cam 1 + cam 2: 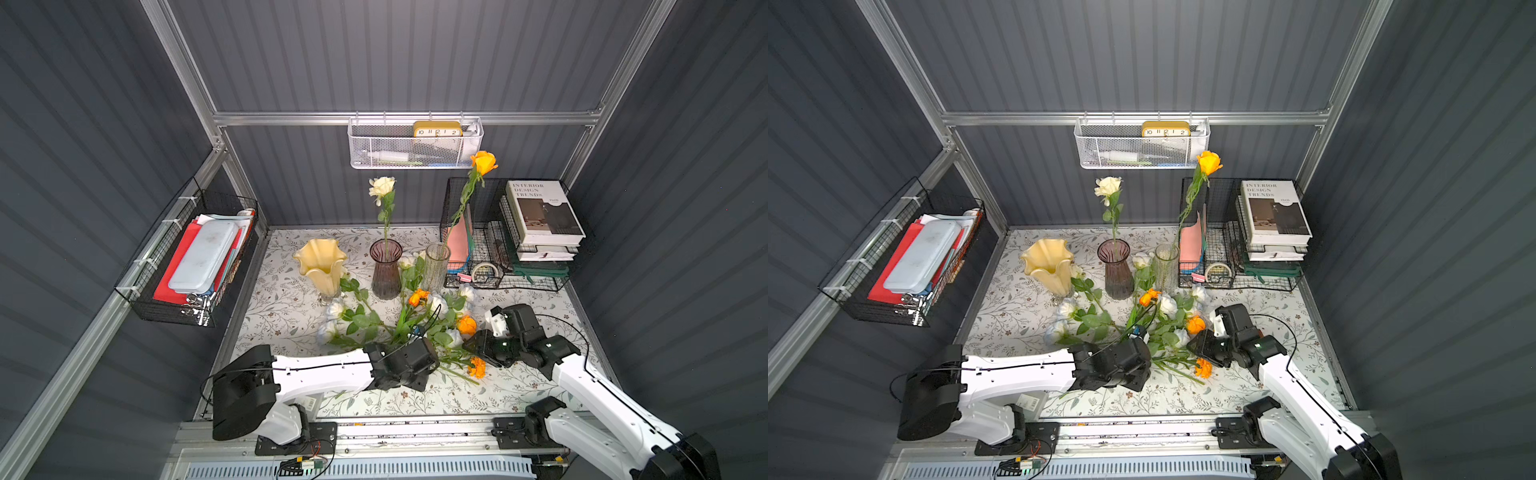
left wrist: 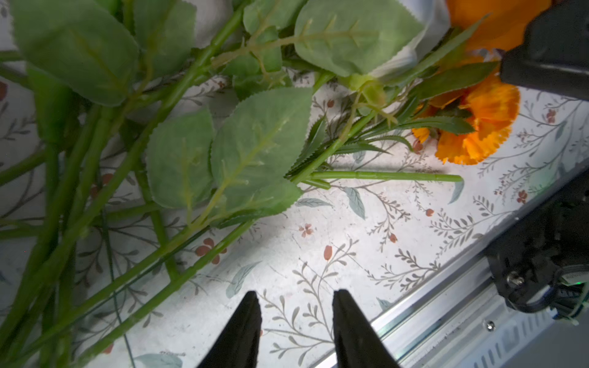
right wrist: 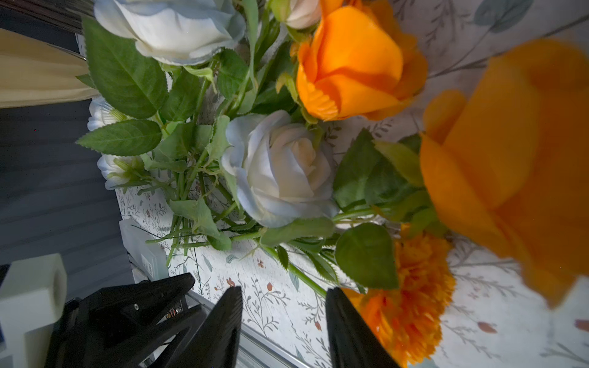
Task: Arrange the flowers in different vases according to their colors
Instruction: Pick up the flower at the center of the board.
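Two stems are placed so far: a cream rose (image 1: 382, 185) stands in the purple vase (image 1: 386, 270), and an orange rose (image 1: 483, 162) leans out of the clear vase (image 1: 435, 266) just beside the purple vase. The yellow vase (image 1: 320, 262), on the purple vase's other side, looks empty. The remaining flowers lie in a tangled heap (image 1: 399, 320) on the tabletop (image 1: 291, 316), in front of the purple vase, toward the robot.

Left claw (image 2: 294, 294): jaws parted, nothing between, over bare cloth at the heap's stem ends. Right claw (image 3: 283, 290): parted too, empty, with a marigold (image 3: 411, 306) just behind one finger and a white rose (image 3: 280, 172) ahead of it.

Judged step: picking the next stem, early in the sorting. The next move likely calls for singling out one stem among the crossed ones and closing on bare stem below the leaves. It should lift without dragging its neighbours, then go into the vase of matching colour.
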`<state>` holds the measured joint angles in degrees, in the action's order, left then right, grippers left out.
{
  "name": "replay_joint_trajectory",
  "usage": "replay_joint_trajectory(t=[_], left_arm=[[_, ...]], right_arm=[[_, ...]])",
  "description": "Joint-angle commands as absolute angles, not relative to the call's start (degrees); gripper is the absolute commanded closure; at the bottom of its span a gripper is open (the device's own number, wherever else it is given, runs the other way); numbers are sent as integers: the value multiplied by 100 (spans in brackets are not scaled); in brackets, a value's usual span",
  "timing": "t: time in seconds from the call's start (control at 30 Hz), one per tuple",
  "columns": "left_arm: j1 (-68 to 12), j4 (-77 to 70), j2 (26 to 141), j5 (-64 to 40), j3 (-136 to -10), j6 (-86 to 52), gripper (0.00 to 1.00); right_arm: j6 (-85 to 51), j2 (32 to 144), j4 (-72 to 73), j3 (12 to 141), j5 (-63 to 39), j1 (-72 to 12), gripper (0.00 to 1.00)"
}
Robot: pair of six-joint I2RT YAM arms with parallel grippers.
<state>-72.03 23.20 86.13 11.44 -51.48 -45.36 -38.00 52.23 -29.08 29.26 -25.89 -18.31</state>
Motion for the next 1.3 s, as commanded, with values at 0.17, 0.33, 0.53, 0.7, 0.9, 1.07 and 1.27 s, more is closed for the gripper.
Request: replay_joint_trajectory(t=[0.17, 0.33, 0.53, 0.7, 0.9, 1.07, 1.27], left_arm=[[-7062, 2743, 8945, 1585, -5343, -4712, 61], [-7040, 2593, 8821, 1844, -5420, -4643, 60], [-7035, 2276, 8763, 1845, -5335, -4383, 59], [-7019, 2003, 9055, 1762, -5247, -4240, 59], [-6831, 1971, 9199, 1868, -5195, -4177, 60], [-6790, 1880, 9427, 1744, -5265, -4046, 61], [-6794, 1777, 9316, 1575, -5172, -4047, 63]], right_arm=[[-3666, 5275, -2802, 2905, -2867, -1793, 52], [-3739, 5188, -2642, 2748, -2920, -1793, 52], [-3775, 5199, -2557, 2643, -2975, -1793, 52], [-3753, 5177, -2492, 2637, -2990, -1793, 52], [-3749, 5151, -2505, 2630, -3002, -1793, 52], [-3754, 5159, -2486, 2596, -3019, -1793, 52], [-3741, 5124, -2505, 2556, -3027, -1793, 52]])
